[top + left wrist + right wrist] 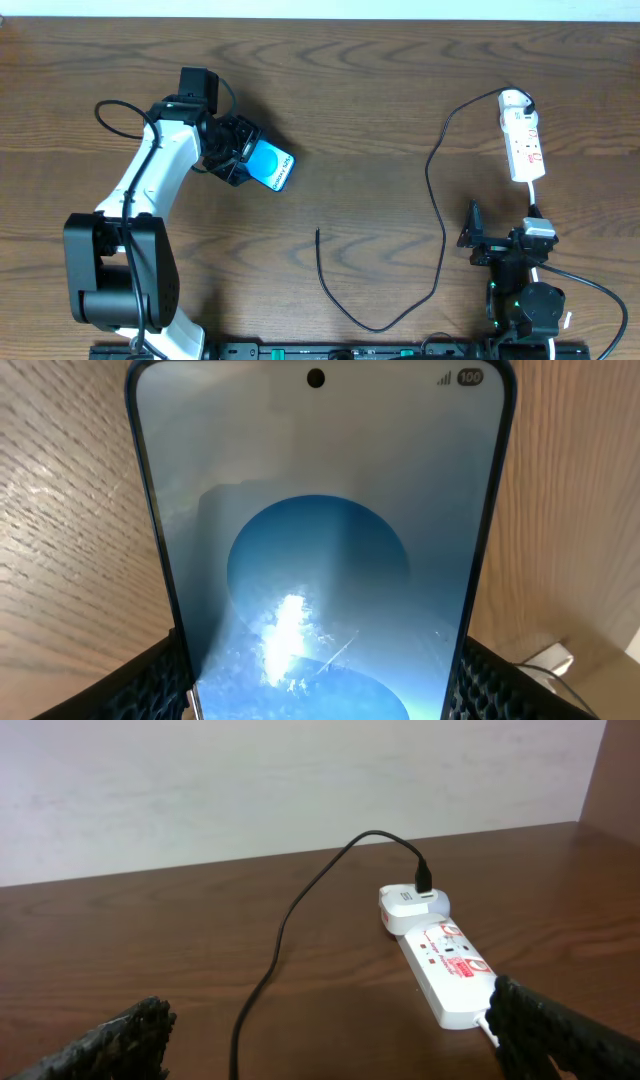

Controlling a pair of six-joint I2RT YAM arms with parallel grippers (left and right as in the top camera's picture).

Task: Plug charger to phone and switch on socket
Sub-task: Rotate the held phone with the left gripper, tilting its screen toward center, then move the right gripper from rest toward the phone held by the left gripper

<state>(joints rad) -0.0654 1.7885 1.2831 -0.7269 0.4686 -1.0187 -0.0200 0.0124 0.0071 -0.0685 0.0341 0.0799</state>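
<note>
The phone (320, 560), a slim glossy rectangle with a blue screen, is pinched by its edges between the knobbly black pads (150, 685) of the left gripper (238, 152), over the left of the grainy wooden table (380, 80); whether it touches the wood is unclear. The thin black charger cable (442, 240) snakes from the white plastic socket strip (522, 140) to a free tip mid-table. The right gripper (325, 1035) has its jaws spread wide with nothing between them.

My pincer (325, 1010) stands wide apart with nothing between its two black, ridged fingers (120, 1045). The white power strip (450, 975) with red markings lies on the brown wooden table (150, 940), just beyond my right finger. A white adapter (410, 905) sits at the strip's far end. The black charger cable (290, 925) is plugged into it, arches up, then runs left of the strip and down toward me. A thin white cord (487, 1023) leaves the strip's near end. Behind the strip is a pale wall (250, 780).
</note>
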